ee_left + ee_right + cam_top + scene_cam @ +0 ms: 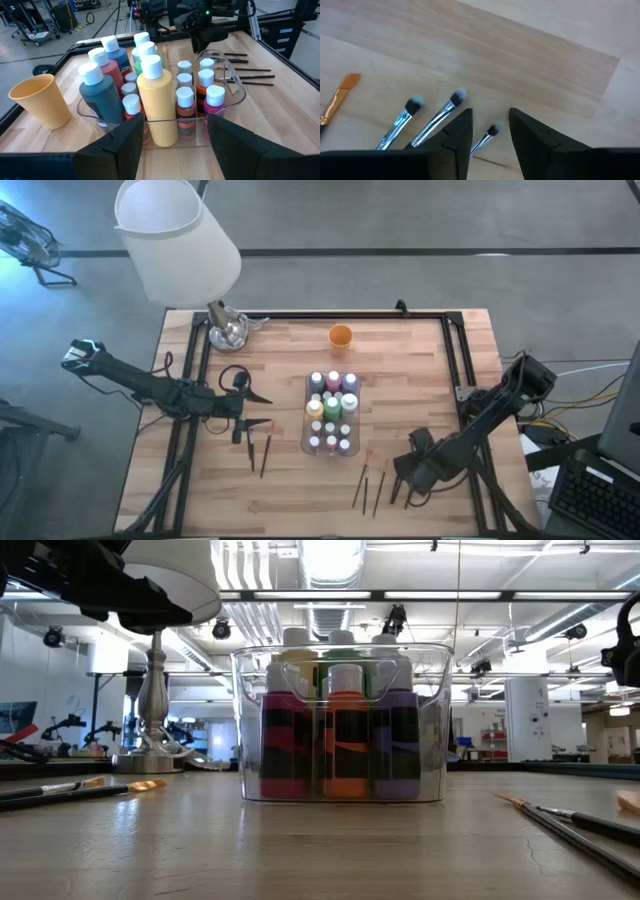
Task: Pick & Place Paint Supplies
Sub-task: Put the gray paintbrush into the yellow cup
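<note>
Right hand (490, 131), fingers apart, straddles one brush (485, 136) among four on the counter (420, 380), near right. Centre the handle, then close. Left hand (172, 145), apart, faces the tray (235, 92) of bottles (156, 100).

The left gripper (262, 409) hangs over the table's left half, fingers spread. The right gripper (400, 480) points down near the front right, fingers narrowly parted.

Tall bottle (156, 107): you see yellow, white cap.
Cup (41, 100): pale orange, ribbed.
Tray (235, 82): clear.
Brush tips (457, 95): some grey, possibly bluish, others orange.
</note>
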